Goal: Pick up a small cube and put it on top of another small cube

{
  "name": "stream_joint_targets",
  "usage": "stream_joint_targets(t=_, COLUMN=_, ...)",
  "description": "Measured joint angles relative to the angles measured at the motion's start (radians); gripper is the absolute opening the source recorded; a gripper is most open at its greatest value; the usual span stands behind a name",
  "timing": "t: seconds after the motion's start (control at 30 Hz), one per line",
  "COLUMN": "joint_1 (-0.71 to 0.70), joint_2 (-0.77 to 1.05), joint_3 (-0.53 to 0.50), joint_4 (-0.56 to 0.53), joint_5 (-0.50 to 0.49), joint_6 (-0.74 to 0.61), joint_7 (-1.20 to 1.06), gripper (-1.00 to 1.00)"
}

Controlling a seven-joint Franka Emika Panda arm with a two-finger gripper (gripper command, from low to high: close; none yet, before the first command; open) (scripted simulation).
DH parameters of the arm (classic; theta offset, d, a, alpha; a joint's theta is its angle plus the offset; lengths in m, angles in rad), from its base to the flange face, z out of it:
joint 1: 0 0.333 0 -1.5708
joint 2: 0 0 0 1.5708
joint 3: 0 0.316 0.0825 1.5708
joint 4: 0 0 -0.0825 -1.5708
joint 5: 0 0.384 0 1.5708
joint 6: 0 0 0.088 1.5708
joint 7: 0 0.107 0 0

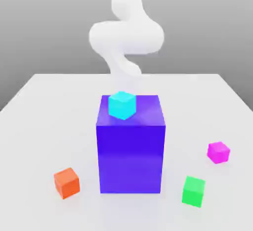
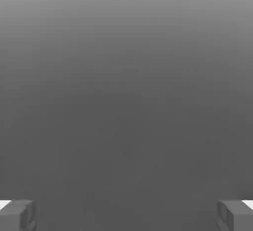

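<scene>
Honestly, plenty could slip from here. Reading the exterior view from its left: the orange cube [image 1: 66, 182] sits low on the white table [image 1: 44, 106], then the tall blue block [image 1: 130, 146] with a cyan cube [image 1: 122, 105] on top, then the green cube [image 1: 193, 191], then the small cube [image 1: 218, 152], magenta, farthest right. The gripper [image 2: 126, 215] is spread wide, holding nothing. Reaching across, the arm [image 1: 126, 37] might clip that block, or grab green by mistake.
</scene>
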Motion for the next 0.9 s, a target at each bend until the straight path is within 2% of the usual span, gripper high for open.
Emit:
stream_joint_targets(t=0.27, joint_1=0.258, joint_2=0.283, joint_3=0.046, joint_4=-0.166, joint_5=0.028, joint_6=0.183, joint_7=-0.35, gripper=0.0)
stream_joint_targets(t=0.57, joint_1=0.486, joint_2=0.592, joint_3=0.156, joint_4=-0.349, joint_5=0.033, joint_6=0.385, joint_7=-0.714, gripper=0.0)
stream_joint_targets(t=0.73, joint_1=0.593, joint_2=0.768, joint_3=0.212, joint_4=-0.438, joint_5=-0.055, joint_6=0.5, joint_7=-0.833, gripper=0.0)
stream_joint_targets(t=0.9, joint_1=0.671, joint_2=0.949, joint_3=0.108, joint_4=-0.415, joint_5=-0.19, joint_6=0.639, joint_7=-0.755, gripper=0.0)
